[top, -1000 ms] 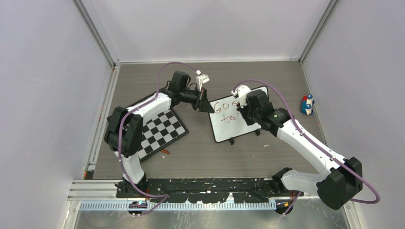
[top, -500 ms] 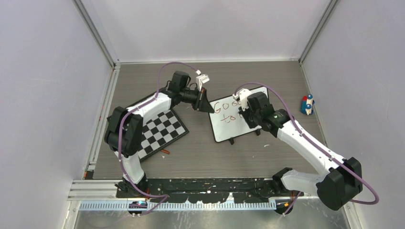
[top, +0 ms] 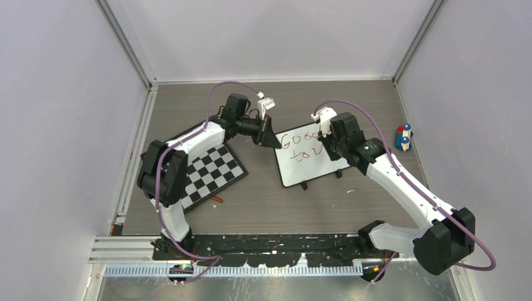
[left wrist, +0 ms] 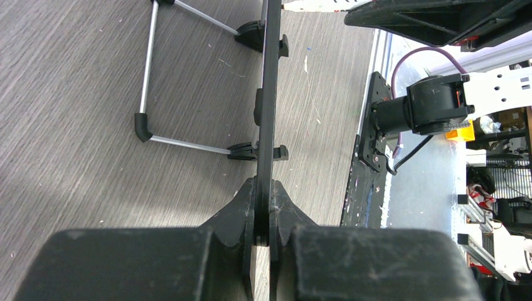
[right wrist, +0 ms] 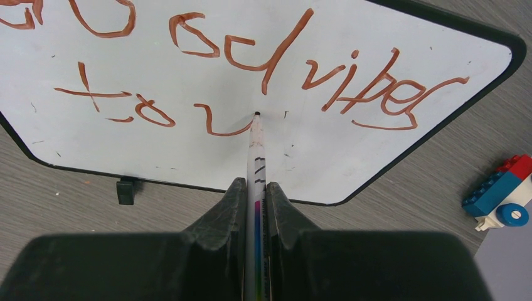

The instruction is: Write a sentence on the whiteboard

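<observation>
**Top view.** The right gripper (top: pixel 326 145) and its wrist cover the right half of the board (top: pixel 301 170). Of the sentence (top: pixel 300 147) only "Goo" and "to u" show here, and what the fingers hold is hidden. The board stands tilted at mid-table (top: pixel 282 210), between the two arms. The left gripper (top: pixel 271 139) pinches its left edge. A checkerboard (top: pixel 210 172) lies flat under the left arm, apart from the board. A toy (top: pixel 403 137) sits near the right wall, well apart.

**Left wrist.** The board is seen edge-on, a thin black line running up the frame, so its face cannot be read. The two fingers (left wrist: pixel 241 216) are clamped on that edge. To the left a wire stand (left wrist: pixel 149 75) with black feet rests on the table. The right arm's base (left wrist: pixel 433 103) is at the far right.

**Right wrist.** The board's upper left is cut off, and with it most of the "G". The right gripper is clenched on a marker (right wrist: pixel 256 157), whose tip touches the board at the end of the "u". The writing is red-brown: "Good vibes" above, "to u" below. The board is white with a thin black frame and rounded corners, and one foot (right wrist: pixel 125 190) shows at its near edge. The red, blue and white toy lies at the right, off the board.
</observation>
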Motion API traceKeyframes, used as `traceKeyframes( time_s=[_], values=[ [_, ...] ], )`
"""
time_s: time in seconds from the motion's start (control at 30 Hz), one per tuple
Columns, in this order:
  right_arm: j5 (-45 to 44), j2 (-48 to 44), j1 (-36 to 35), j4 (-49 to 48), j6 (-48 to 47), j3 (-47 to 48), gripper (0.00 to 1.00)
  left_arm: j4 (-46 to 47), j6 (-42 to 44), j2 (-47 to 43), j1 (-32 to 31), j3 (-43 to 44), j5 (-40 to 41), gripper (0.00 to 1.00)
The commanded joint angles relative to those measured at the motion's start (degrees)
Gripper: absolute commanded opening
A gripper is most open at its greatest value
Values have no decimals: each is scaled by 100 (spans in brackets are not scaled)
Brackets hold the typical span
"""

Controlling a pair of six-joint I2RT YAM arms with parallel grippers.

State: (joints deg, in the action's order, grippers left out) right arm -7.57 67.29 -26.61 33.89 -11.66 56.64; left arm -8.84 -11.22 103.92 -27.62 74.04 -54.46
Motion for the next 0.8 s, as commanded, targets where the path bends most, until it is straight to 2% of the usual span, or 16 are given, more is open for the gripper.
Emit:
traceKeyframes(
  time_s=[0.0, 0.47, 0.77],
  values=[
    [55, 64, 14, -335, -13, 82, 0, -153, 129, 65, -14, 167, 163, 0],
    [450, -6, 15, 17, -73, -412, 0, -154, 125, 135, -16, 249, 146, 0],
    [1069, 320, -51, -57, 67, -77, 0, -163, 125, 156, -16, 226, 146, 0]
  ],
)
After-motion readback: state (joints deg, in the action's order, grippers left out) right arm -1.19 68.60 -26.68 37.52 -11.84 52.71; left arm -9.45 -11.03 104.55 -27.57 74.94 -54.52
